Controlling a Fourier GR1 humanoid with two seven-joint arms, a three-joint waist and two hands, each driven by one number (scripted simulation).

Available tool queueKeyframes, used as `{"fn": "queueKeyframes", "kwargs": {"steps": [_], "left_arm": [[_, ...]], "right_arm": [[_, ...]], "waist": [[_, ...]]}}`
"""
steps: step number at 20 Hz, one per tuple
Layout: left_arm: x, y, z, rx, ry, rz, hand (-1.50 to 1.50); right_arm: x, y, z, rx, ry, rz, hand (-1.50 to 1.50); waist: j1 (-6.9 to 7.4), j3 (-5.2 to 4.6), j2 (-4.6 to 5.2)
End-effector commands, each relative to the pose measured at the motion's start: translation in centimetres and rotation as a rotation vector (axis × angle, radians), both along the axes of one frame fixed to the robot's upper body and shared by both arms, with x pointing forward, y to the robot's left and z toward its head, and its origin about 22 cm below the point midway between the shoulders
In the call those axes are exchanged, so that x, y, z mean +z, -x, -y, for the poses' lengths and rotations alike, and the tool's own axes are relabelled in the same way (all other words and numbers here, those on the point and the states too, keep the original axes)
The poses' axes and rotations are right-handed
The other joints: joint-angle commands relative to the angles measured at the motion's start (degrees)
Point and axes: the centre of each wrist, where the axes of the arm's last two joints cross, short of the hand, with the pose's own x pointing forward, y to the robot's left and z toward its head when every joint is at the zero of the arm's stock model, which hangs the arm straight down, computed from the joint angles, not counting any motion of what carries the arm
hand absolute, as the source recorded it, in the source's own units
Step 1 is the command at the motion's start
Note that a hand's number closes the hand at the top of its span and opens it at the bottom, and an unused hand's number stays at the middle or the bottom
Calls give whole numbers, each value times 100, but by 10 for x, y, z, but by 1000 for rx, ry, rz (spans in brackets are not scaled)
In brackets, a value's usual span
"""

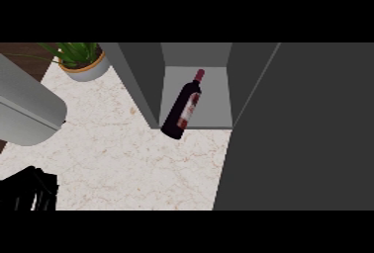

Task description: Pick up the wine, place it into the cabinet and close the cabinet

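The wine is 1 dark bottle, nearly black glass with a red capsule over its neck and a pale label tinted pink and red around its middle. It leans with the neck pointing up and back into the cabinet and its rounded base hanging just past the front lip of the cabinet floor, over the counter. No robot hand touches it.

The cabinet is grey, with a lighter grey floor and back wall inside. Its open door is a broad dark grey panel filling the right side of the head view, standing out over the counter edge.

The left robot hand shows as a black shape at the lower left corner, over the marbled counter and well apart from the bottle (its fingers merge into 1 dark mass, so whether they are spread or curled cannot be told). A grey rounded object stands at the left edge above it. The right robot hand does not show.

A potted plant with green leaves in a pale round pot sits on the counter at the upper left, just beside the cabinet's left wall.
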Motion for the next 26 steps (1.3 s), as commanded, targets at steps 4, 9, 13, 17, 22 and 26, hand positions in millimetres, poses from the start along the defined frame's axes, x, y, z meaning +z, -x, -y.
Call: {"fn": "queueKeyframes", "kwargs": {"steps": [4, 9, 13, 17, 22, 26], "left_arm": [[-13, 6, -18, -12, -10, 16, 150], [8, 7, -21, -14, 1, 8, 150], [7, 17, -35, -19, -2, -17, 150], [6, -7, -27, -16, 10, -14, 150], [1, 6, -35, -22, 1, -25, 150], [-13, 9, -36, -27, -10, 3, 150]], "right_arm": [[31, -5, -50, 123, -103, 71, 150], [63, -13, -87, 157, -109, 77, 150], [66, -35, -129, 167, -94, 73, 150], [81, -51, -155, 147, -113, 60, 150], [86, -71, -170, 115, -150, 11, 150], [92, -112, -185, 84, -157, -13, 150]], "waist": [[16, -4, 1], [29, -3, -9], [40, 0, -7], [-8, 1, 1], [4, 3, -2], [44, 1, 7]]}}
